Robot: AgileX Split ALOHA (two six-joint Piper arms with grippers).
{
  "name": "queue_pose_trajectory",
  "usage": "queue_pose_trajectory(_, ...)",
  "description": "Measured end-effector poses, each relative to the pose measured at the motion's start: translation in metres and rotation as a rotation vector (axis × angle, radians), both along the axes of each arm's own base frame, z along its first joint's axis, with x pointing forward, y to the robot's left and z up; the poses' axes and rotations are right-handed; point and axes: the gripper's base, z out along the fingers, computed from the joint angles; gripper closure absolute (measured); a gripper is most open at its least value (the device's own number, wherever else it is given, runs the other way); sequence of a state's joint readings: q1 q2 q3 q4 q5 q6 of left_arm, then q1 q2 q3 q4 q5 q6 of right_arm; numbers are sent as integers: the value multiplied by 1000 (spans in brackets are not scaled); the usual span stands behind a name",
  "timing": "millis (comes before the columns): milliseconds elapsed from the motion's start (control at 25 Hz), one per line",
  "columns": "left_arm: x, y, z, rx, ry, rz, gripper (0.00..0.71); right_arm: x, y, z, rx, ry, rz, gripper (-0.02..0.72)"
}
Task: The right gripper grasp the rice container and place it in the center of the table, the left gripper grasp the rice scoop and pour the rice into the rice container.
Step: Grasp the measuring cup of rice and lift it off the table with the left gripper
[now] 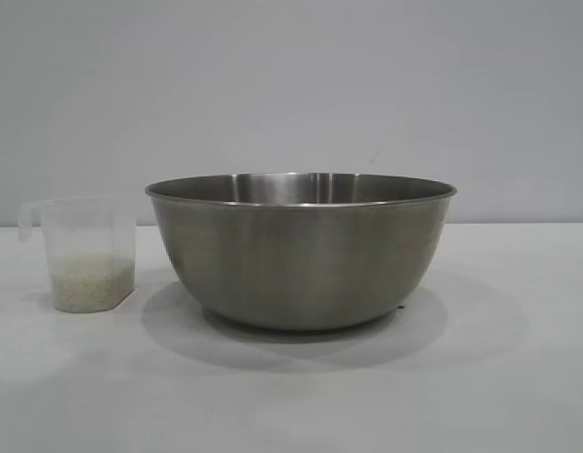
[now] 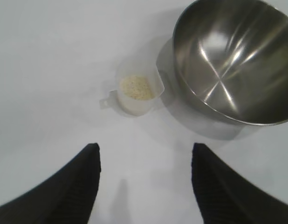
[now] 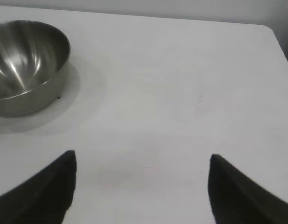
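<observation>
The rice container, a large steel bowl, stands empty on the white table near the middle of the exterior view. It also shows in the left wrist view and in the right wrist view. The rice scoop, a small clear cup with a loop handle, stands upright just left of the bowl, with rice in its bottom; it also shows in the left wrist view. My left gripper is open and empty, above the table short of the scoop. My right gripper is open and empty over bare table, apart from the bowl.
A plain grey wall rises behind the table. The table's far edge and rounded corner show in the right wrist view. Neither arm shows in the exterior view.
</observation>
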State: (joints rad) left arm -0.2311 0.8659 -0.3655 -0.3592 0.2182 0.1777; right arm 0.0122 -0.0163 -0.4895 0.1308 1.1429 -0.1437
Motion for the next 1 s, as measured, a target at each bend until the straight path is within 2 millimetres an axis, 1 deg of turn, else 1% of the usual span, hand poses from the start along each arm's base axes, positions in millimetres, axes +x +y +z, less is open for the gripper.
queue_pose_trajectory(120, -4, 6, -17, -8, -55, 61, 331, 0, 0, 0, 0, 0, 0, 170)
queue_pose_trajectory(200, -6, 10, -25, -12, -93, 98, 331, 0, 0, 0, 0, 0, 0, 170)
queue_pose_trajectory(400, -12, 17, -37, 2, -173, 155, 331, 0, 0, 0, 0, 0, 0, 170)
queue_pose_trajectory(560, -14, 18, -44, 35, -215, 137, 331, 0, 0, 0, 0, 0, 0, 170)
queue_pose_trajectory(680, -16, 17, -54, 77, -259, 91, 331, 0, 0, 0, 0, 0, 0, 170)
queue_pose_trajectory(800, -17, 17, -64, 75, -317, 82, 331, 0, 0, 0, 0, 0, 0, 170)
queue_pose_trajectory(1000, -5, 13, -69, 49, -414, 78, 331, 0, 0, 0, 1, 0, 1, 170)
